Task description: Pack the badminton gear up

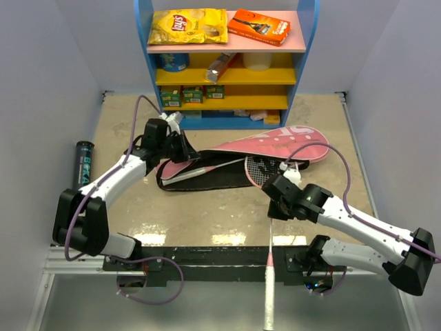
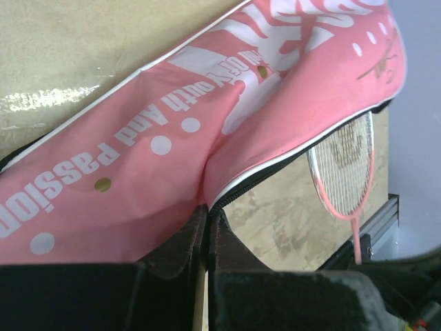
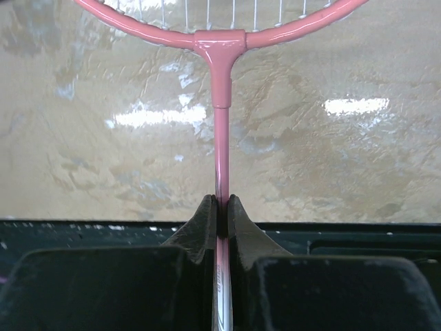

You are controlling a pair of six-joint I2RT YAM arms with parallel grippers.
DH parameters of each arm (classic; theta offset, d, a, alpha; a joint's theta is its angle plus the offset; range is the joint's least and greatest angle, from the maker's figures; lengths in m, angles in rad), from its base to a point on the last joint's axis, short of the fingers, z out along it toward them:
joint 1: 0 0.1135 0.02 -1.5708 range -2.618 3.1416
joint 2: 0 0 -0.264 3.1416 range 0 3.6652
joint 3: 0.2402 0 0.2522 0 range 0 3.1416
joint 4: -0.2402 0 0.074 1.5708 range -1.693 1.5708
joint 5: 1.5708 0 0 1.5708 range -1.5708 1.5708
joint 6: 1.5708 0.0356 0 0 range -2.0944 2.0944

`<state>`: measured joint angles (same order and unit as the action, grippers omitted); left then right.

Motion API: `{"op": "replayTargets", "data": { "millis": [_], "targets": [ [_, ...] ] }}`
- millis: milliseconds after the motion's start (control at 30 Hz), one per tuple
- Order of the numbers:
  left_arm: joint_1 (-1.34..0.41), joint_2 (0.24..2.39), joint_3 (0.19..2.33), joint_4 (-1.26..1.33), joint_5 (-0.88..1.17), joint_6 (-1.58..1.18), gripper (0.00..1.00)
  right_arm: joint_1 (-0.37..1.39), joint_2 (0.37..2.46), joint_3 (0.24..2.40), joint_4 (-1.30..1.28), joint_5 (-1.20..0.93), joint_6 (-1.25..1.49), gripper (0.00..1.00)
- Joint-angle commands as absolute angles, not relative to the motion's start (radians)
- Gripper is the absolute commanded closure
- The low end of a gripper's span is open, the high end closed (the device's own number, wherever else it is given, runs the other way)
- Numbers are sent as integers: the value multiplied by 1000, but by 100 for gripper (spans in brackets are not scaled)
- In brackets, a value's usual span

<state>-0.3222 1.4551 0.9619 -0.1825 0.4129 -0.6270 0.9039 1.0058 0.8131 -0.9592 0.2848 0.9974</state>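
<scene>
The pink bag (image 1: 279,144) lettered SPORT lies mid-table with its black inside open at the left end. My left gripper (image 1: 180,149) is shut on the bag's zip edge (image 2: 208,207) and lifts the pink flap (image 2: 207,117). A racket's white handle (image 1: 201,170) lies inside the bag. My right gripper (image 1: 275,192) is shut on the pink shaft (image 3: 220,138) of a second racket. Its strung head (image 1: 264,169) is at the bag's opening (image 2: 344,165), and its white handle (image 1: 269,303) reaches over the front rail. The black tube (image 1: 84,163) lies far left. No shuttlecock is in view.
A blue shelf unit (image 1: 227,69) stands at the back. A yellow crisp packet (image 1: 187,26) and an orange box (image 1: 258,26) lie on top of it. A black rail (image 1: 207,256) runs along the table's near edge. White walls close in both sides.
</scene>
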Motion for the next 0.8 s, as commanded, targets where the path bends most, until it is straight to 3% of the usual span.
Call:
{"op": "replayTargets", "data": {
  "millis": [0, 367, 633, 767],
  "targets": [
    [-339, 1338, 943, -189, 465, -641, 100, 899, 948, 749, -858, 422, 1259, 100],
    [-558, 1319, 910, -156, 462, -713, 100, 888, 1147, 770, -687, 576, 1422, 100],
    [-558, 1263, 850, -163, 468, -722, 100, 652, 1236, 788, -416, 517, 1080, 100],
    [-574, 1210, 790, -124, 469, -761, 100, 532, 1285, 796, -305, 384, 904, 100]
  ]
}}
